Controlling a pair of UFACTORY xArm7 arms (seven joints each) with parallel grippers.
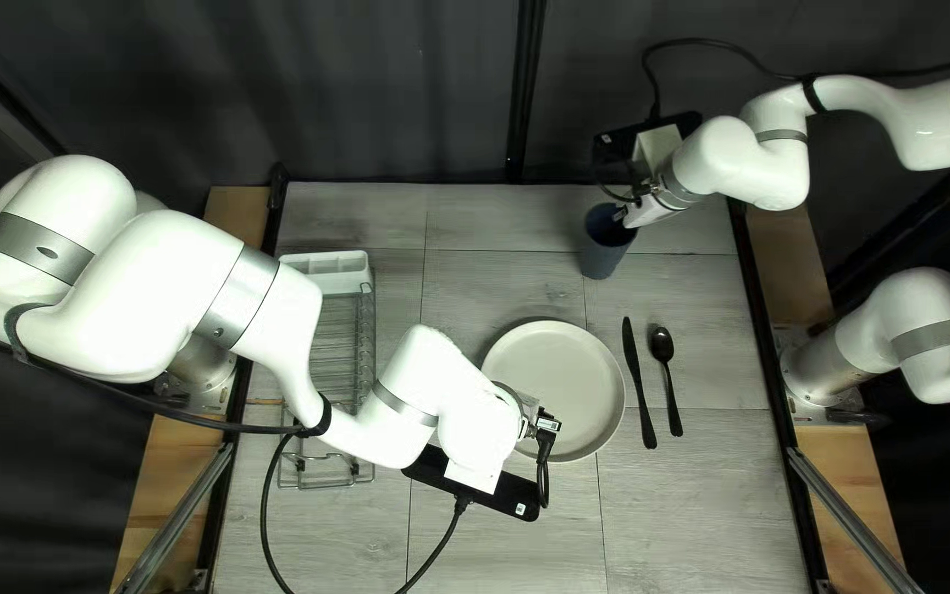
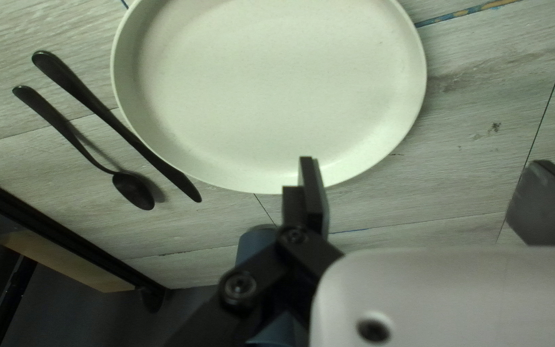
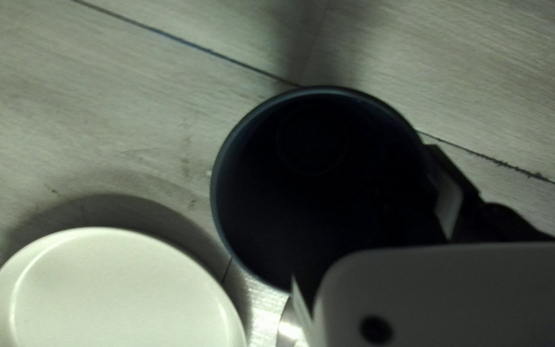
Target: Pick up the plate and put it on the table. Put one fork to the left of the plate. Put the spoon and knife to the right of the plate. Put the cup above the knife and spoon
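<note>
"Between the tips of the right pincer (image 3: pixel 369 225), what's that?"

"It's the cup (image 3: pixel 290 173), pinched, with its mouth up and its long way up and down."

"Where are the knife (image 1: pixel 637 382) and spoon (image 1: pixel 662 344)?"

"Side by side, on that pincer's near side, a bit to its right. I think the cup should go a little right. The right arm (image 1: pixel 755 163) is nearer."

"And the left pincer (image 2: pixel 425 170)?"

"Spread wide, by the plate (image 2: pixel 268 83)."

"How many?"

"One cup, one plate, one knife, one spoon. I can't see a fork."
</note>
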